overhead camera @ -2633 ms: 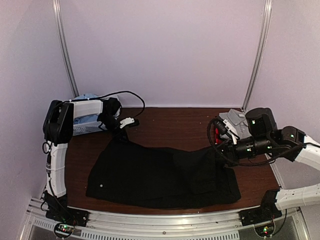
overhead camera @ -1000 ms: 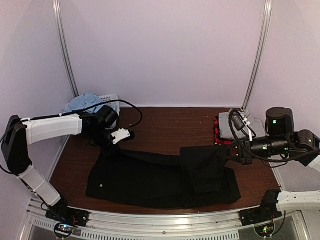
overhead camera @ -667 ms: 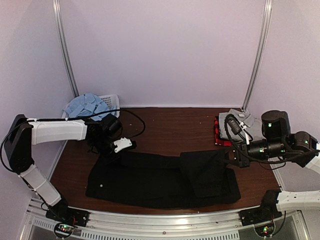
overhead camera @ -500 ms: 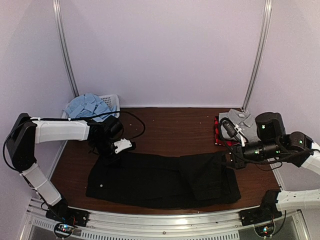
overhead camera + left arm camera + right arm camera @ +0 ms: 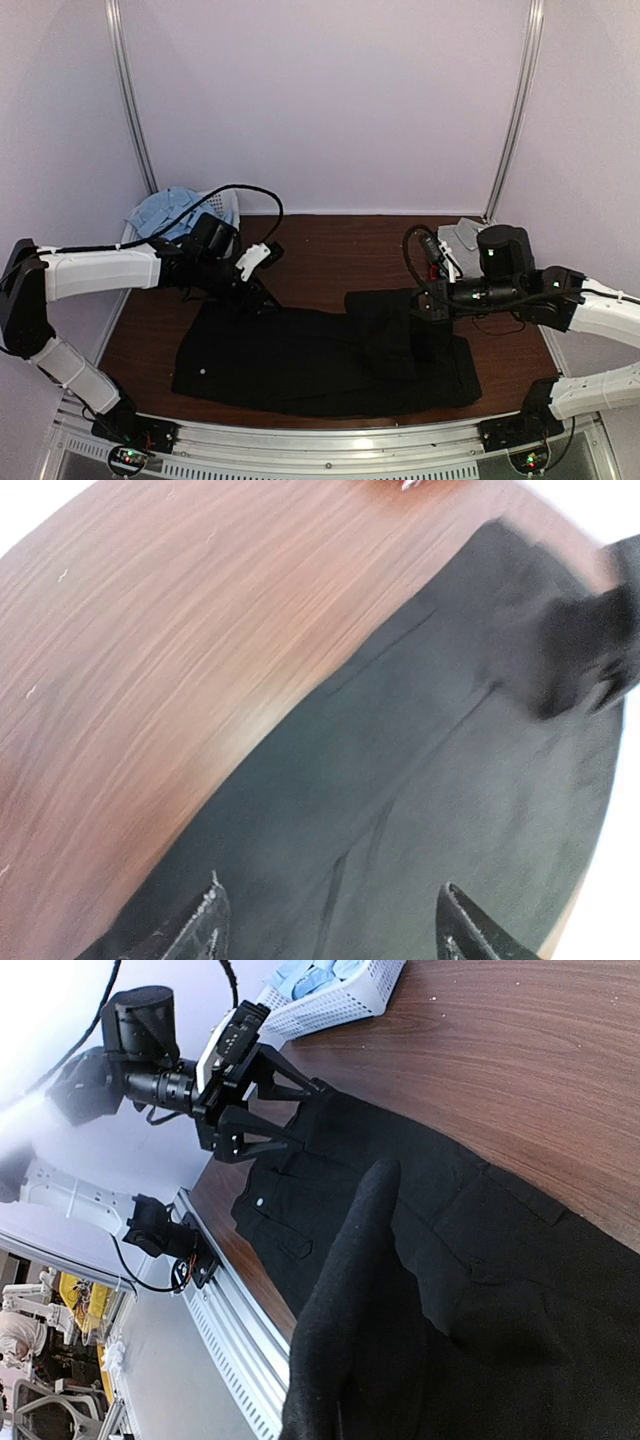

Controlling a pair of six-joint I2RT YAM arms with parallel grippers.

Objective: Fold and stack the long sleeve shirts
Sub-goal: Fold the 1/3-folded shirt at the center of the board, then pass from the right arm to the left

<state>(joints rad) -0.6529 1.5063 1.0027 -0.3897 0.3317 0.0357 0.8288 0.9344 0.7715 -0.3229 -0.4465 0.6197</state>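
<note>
While the grey shirt is laid folded at far right and the light blue shirt is left in the basket, the black shirt is spread mid-table, one flap held by the clamped right gripper, the left gripper parted and empty.

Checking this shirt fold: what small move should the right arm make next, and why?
Probably carry the raised flap a little leftward and lower it flat. The right gripper is shut on that flap of the plain black cloth shirt, above its spread body; the left gripper is open, empty.
</note>
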